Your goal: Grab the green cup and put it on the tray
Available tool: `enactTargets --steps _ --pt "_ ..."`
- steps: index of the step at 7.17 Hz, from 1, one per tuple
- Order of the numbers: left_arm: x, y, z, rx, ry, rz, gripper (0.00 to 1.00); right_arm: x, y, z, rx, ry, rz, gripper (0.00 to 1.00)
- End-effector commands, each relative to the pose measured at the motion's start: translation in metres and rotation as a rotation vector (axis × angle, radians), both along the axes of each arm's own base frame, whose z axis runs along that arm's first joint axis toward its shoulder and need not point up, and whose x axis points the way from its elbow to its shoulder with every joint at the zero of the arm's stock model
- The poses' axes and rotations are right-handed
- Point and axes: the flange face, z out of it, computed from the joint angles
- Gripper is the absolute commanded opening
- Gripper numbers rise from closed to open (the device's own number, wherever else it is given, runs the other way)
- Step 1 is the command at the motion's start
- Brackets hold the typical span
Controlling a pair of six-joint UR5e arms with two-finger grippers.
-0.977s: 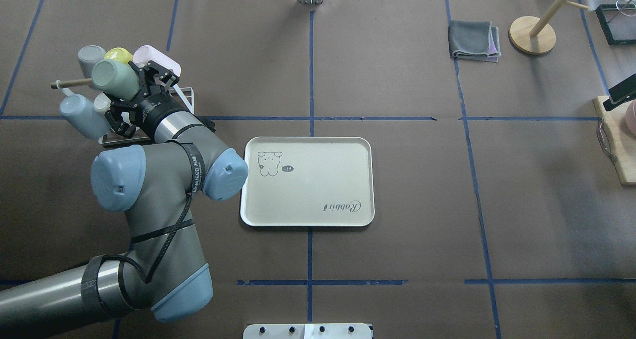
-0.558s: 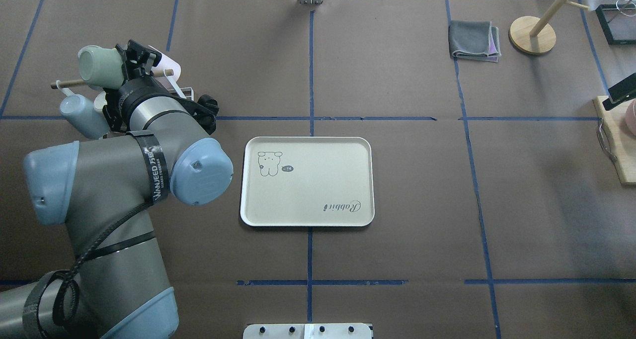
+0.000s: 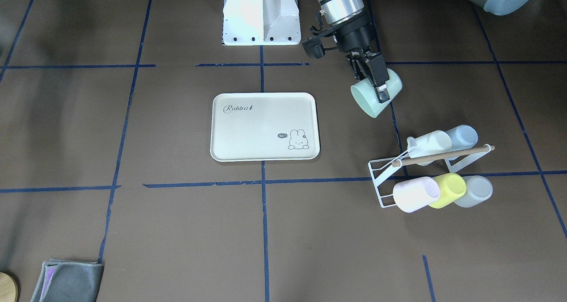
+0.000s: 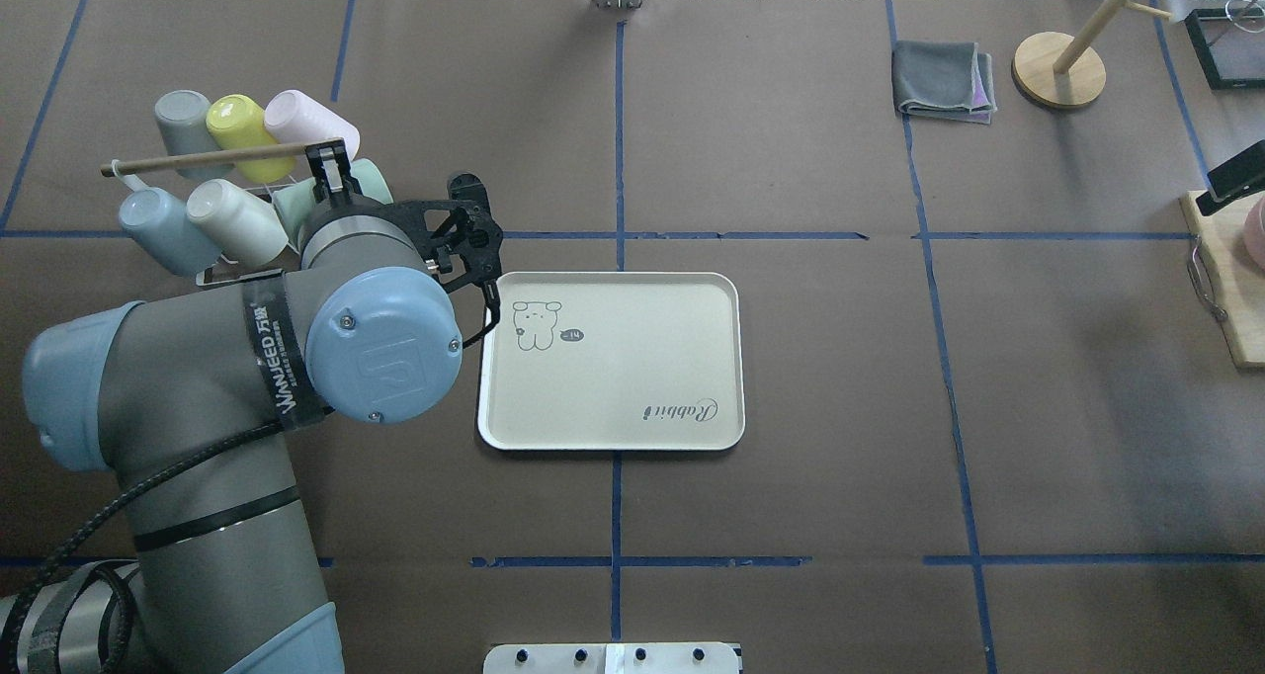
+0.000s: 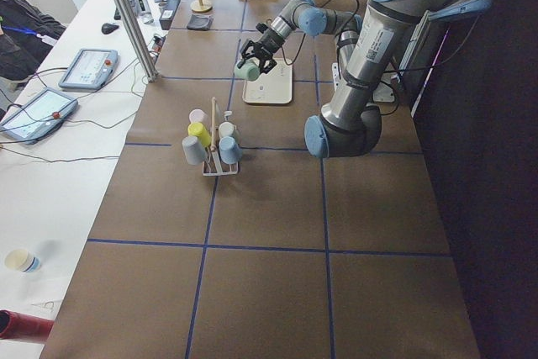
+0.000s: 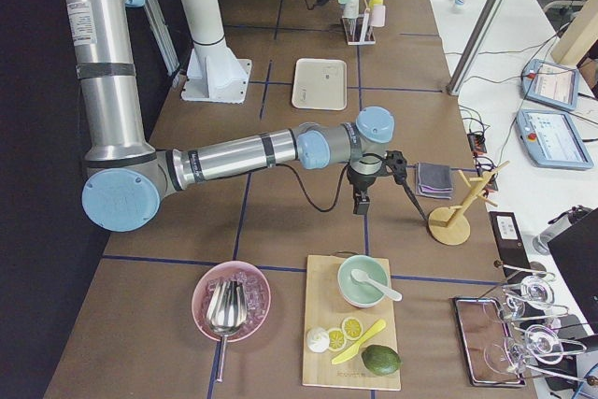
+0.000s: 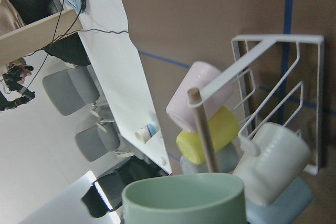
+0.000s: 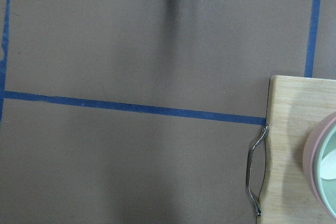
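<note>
The green cup (image 3: 367, 103) hangs tilted on its side above the bare table, between the tray (image 3: 257, 133) and the cup rack (image 3: 377, 178). My left gripper (image 3: 382, 94) is closed around the cup's body. In the overhead view the cup (image 4: 371, 180) peeks out past my left wrist, just left of the cream tray (image 4: 632, 378). The left wrist view shows the cup's rim (image 7: 184, 199) at the bottom edge. My right gripper (image 6: 360, 201) hovers far off near the cutting board; I cannot tell if it is open or shut.
The white wire rack holds a pink cup (image 3: 416, 194), a yellow cup (image 3: 449, 189), a grey cup (image 3: 477, 191), a white cup (image 3: 429, 143) and a pale blue cup (image 3: 463, 136). A folded grey cloth (image 4: 944, 79) and a wooden stand (image 4: 1059, 69) sit far right.
My left arm has swung right, carrying the green cup off the rack's wooden rod to the rack's tray side. The tray and the other cups have stayed put.
</note>
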Motion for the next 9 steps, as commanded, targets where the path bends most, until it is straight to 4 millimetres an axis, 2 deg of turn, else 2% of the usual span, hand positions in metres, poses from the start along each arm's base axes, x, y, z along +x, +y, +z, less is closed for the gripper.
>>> enactTargets --steps 1,3,4,5,6,7,8,9 --pt "0.029 0.026 -0.002 -0.041 0.397 -0.029 0.45 0.0 0.0 -0.001 0.002 0.0 -0.001 1.0" --pt "0.053 0.043 -0.006 -0.058 0.709 -0.046 0.47 0.0 0.0 -0.001 0.002 0.0 -0.001 1.0" --pt "0.079 0.049 -0.003 -0.051 0.848 -0.031 0.48 0.0 0.0 -0.001 0.004 -0.001 -0.001 1.0" --pt "0.109 0.05 0.014 -0.037 0.974 -0.008 0.48 0.0 0.0 -0.001 0.004 -0.001 -0.001 1.0" --pt "0.124 0.047 0.028 -0.006 1.15 0.011 0.48 0.0 -0.001 -0.002 0.004 0.0 0.002 1.0" --pt "0.136 0.057 0.068 -0.002 1.257 0.039 0.47 0.0 0.0 -0.001 0.002 0.001 0.002 1.0" --pt "0.15 0.06 0.089 0.005 1.302 0.057 0.47 0.0 0.0 -0.001 0.002 0.002 0.002 1.0" --pt "0.157 0.061 0.099 0.014 1.342 0.069 0.47 0.0 -0.001 -0.001 0.002 0.002 0.002 1.0"
